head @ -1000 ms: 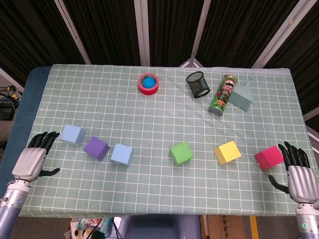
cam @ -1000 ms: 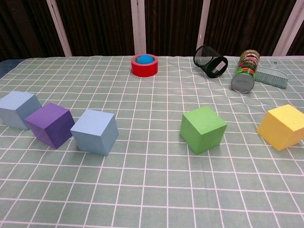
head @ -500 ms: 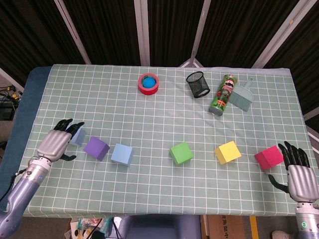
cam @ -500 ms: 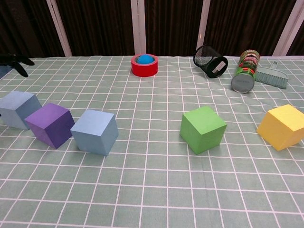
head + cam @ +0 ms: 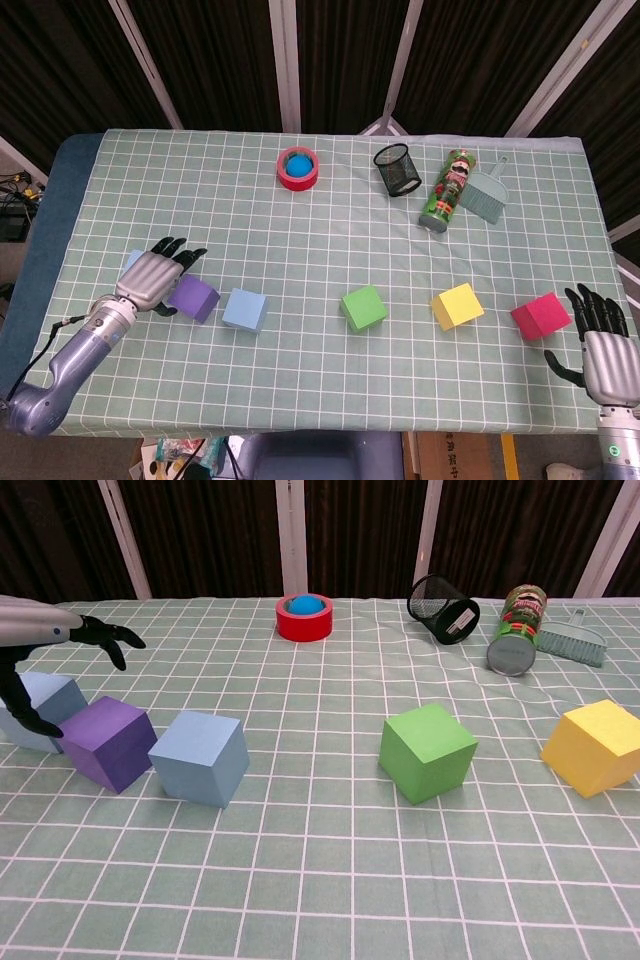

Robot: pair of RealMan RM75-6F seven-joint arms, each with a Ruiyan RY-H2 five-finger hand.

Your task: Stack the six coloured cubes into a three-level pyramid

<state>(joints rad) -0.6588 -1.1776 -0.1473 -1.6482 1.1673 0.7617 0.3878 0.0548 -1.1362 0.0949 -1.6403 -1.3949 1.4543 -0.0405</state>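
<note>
- The left hand [image 5: 155,278] hangs spread over the leftmost pale blue cube [image 5: 38,708], fingers apart and holding nothing; whether a fingertip touches the cube I cannot tell.
- That cube sits just left of the purple cube [image 5: 193,297], the two touching or nearly so.
- Just right of the purple cube, a small gap away, lies a second pale blue cube [image 5: 245,309].
- Well to the right of the purple cube come the green cube [image 5: 363,307], then the yellow cube [image 5: 457,305], then the red cube [image 5: 540,315], each apart from its neighbour.
- The right hand [image 5: 603,352] waits just right of the red cube, fingers spread and empty.
- All six cubes lie singly on the checked tablecloth [image 5: 330,230]; no level is built yet.
- The cubes look like matte, light blocks, probably foam or painted wood: likely stiff enough to stack and not slippery.
- I judge the best hold to be across two opposite flat side faces, thumb against fingers, keeping the top and bottom faces free for level placing.
- The close-set left cubes leave little finger room between them.
</note>
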